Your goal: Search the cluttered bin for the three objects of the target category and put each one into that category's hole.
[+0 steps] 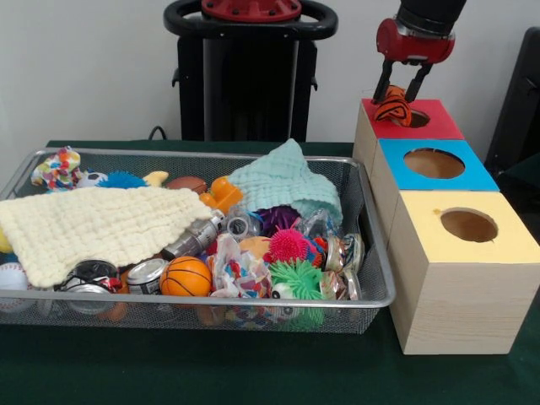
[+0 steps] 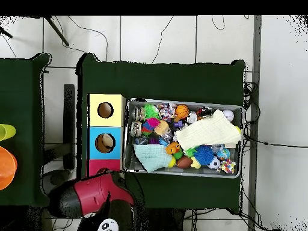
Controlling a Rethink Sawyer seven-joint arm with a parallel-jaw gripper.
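Observation:
My gripper [image 1: 397, 94] hangs at the upper right of the front view, open over a small orange tiger toy with black stripes [image 1: 393, 109]. The tiger lies let go on the left rim of the round hole [image 1: 416, 119] in the red-topped wooden box [image 1: 440, 126]. The wire-mesh bin [image 1: 253, 301] lies to the left, full of clutter; I cannot pick out a pale yellow toy in it. In the overhead view the red arm [image 2: 90, 192] covers the gripper, the tiger and most of the red-topped box [image 2: 99, 166], next to the bin [image 2: 242, 138].
A blue-topped box [image 1: 434, 164] and a yellow-topped box [image 1: 468, 224] stand in line in front of the red one. The bin holds a pale yellow cloth [image 1: 93, 224], a mint cloth [image 1: 287, 181], a small basketball [image 1: 186, 276], spiky balls [image 1: 289, 246] and cans [image 1: 145, 272].

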